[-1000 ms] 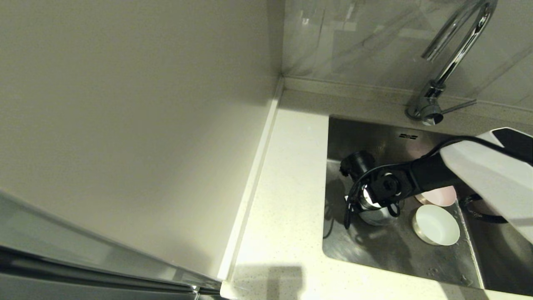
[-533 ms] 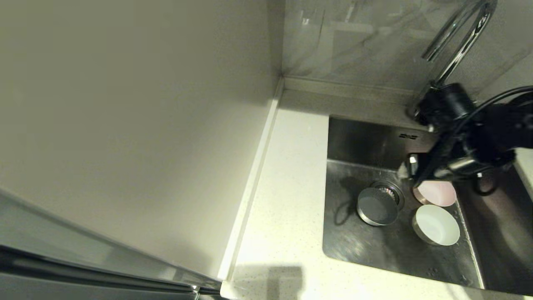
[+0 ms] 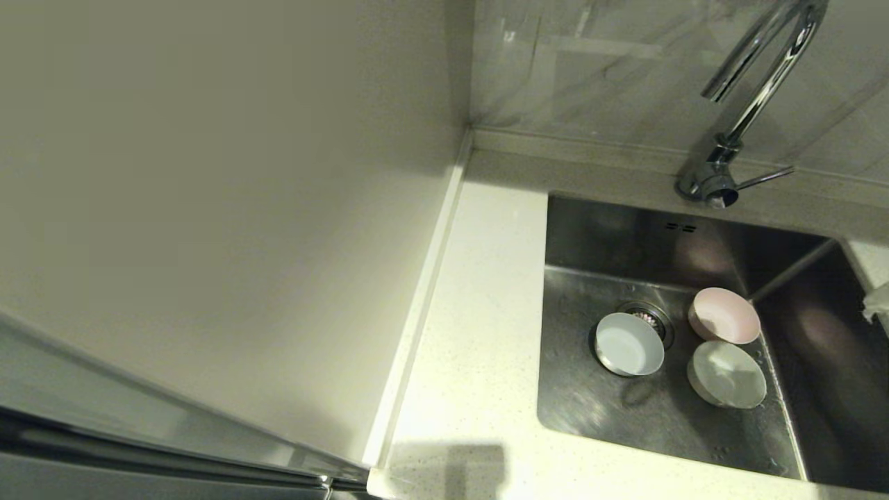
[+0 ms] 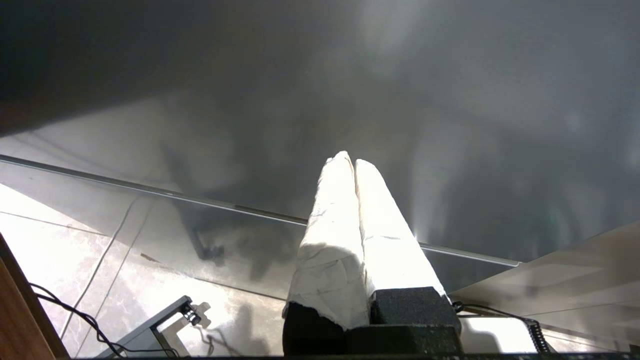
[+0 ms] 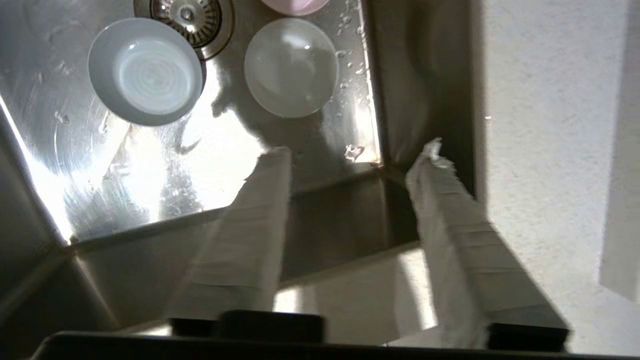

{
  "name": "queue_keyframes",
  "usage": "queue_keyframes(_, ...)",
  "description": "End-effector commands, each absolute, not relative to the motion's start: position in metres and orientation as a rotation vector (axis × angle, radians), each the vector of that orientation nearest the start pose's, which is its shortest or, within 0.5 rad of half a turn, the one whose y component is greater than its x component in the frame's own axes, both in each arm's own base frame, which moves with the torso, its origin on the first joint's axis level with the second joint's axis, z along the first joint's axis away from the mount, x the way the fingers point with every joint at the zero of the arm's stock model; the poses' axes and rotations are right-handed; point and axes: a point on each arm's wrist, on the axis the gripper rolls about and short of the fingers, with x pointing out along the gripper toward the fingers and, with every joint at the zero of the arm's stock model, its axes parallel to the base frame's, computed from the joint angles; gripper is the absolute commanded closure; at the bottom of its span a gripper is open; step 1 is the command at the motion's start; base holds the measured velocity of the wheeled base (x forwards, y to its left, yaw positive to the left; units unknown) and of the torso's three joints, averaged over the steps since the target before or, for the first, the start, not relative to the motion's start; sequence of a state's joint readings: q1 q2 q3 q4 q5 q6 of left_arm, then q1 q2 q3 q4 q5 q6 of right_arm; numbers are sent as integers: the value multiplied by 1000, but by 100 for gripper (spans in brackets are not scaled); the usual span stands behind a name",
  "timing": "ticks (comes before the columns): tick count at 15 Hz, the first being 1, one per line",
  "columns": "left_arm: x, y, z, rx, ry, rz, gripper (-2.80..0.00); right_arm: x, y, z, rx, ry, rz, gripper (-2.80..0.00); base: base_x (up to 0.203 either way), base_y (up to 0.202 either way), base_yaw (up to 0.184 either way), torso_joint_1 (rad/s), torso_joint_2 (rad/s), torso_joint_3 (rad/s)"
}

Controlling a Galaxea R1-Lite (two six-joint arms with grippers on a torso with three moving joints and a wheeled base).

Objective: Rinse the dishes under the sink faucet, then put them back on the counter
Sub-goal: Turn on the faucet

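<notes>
Your right hand (image 5: 350,155) hangs empty, fingers apart, over the sink's (image 3: 785,444) near-right corner. Three bowls (image 3: 628,344) sit crowded around the drain; a careless reach could knock neighbours.

- The left gripper (image 4: 354,162) has two long tapered fingers wrapped in creased white tape, set on rough black blocks.
- The right gripper (image 5: 357,155) has matching white-taped fingers (image 5: 450,215) with frayed tips and black bases.
</notes>
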State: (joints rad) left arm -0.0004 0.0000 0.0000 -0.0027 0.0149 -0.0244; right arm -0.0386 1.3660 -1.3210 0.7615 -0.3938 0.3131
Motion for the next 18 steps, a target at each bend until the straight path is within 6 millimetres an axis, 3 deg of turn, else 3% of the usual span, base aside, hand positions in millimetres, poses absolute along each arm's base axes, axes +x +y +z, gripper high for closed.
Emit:
queue_keyframes(1,-23,0,76,-25,-6,14,0,167,-16,298,158,674,-531,0,0,0,0,0,0,0)
queue_keyframes(3,-23,0,76,-25,-6,15,0,167,-17,308,153,637,-524,0,0,0,0,0,0,0)
queue_keyframes(6,-23,0,76,-25,-7,14,0,186,-18,332,135,564,-506,0,0,0,0,0,0,0)
queue_keyframes(8,-23,0,76,-24,-8,15,0,212,-19,362,141,460,-494,0,0,0,0,0,0,0)
queue_keyframes(10,-23,0,76,-25,-6,15,0,254,-21,377,134,388,-485,0,0,0,0,0,0,0)
queue_keyframes(14,-23,0,76,-25,-8,16,0,331,-22,357,108,296,-486,0,0,0,0,0,0,0)
queue_keyframes(18,-23,0,76,-25,-8,15,0,378,-26,339,119,154,-583,0,0,0,0,0,0,0)
